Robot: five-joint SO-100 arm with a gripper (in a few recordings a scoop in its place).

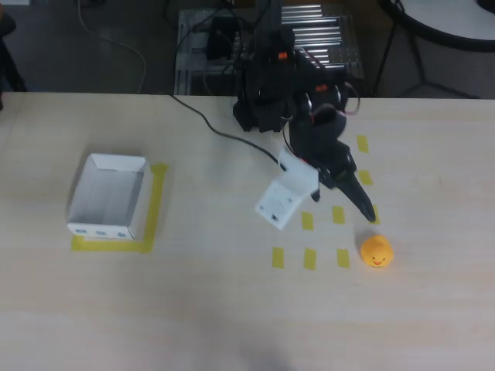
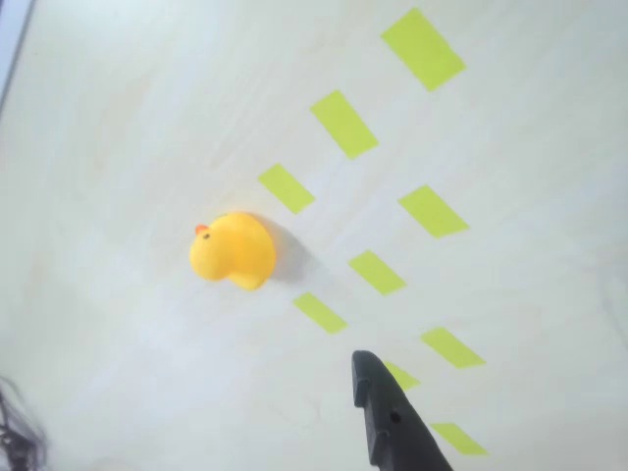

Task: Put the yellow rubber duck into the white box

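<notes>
In the overhead view the yellow rubber duck [image 1: 377,252] sat on the pale wooden table [image 1: 232,309] at the lower right of the frame, just right of the bottom row of small yellow tape rectangles [image 1: 309,258]. The white box [image 1: 108,196] stood far off at the left of the frame, open-topped and holding nothing, resting on a yellow tape outline [image 1: 155,209] that showed along its right and lower sides.

The black arm [image 1: 309,127] reached down from the upper middle of the frame, and its gripper [image 1: 363,207] pointed toward the lower right — its dark tip ended just above and left of the duck, apart from it. How far the jaws stood apart could not be told; nothing was held in them.

In the wrist view the duck [image 2: 233,251] lay left of centre, clear of a single dark finger [image 2: 392,422] rising from the bottom edge, with tape rectangles [image 2: 343,124] scattered between and beyond.
</notes>
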